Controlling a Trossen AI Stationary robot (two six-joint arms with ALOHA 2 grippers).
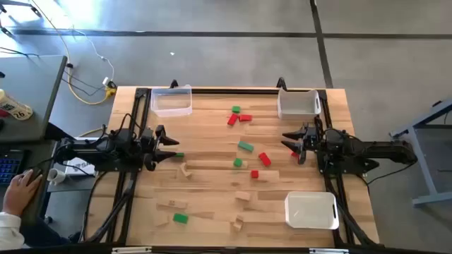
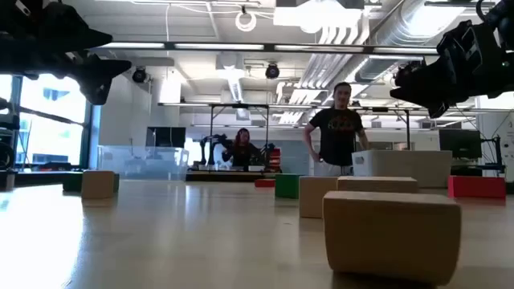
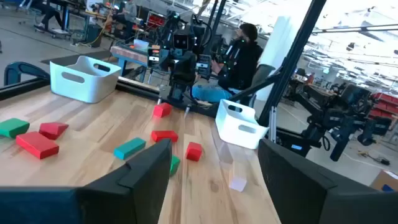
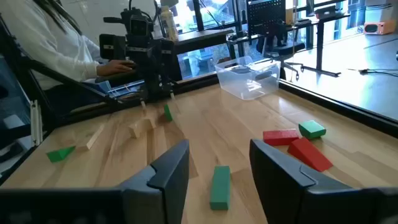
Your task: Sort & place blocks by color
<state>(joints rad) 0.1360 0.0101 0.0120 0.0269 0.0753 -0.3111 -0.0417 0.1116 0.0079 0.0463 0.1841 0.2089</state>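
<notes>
Sorting has barely begun on the wooden surface: three bins stand at its edges, and as far as the overhead view shows none holds a block. The clear bin sits at the far left corner, a white bin at the far right, and a second white bin at the near right. Both arms hover above the surface at mid-depth, facing each other with nothing held. The left gripper has its jaws about half open; the right gripper has its jaws parted, a green bar lying on the boards ahead of them. The blocks lie scattered in the open between the arms: red blocks and a green block clustered toward the far side, more red and green ones around the middle, and plain wood pieces with one green block toward the near edge. By this evidence, every block remains to be sorted.
</notes>
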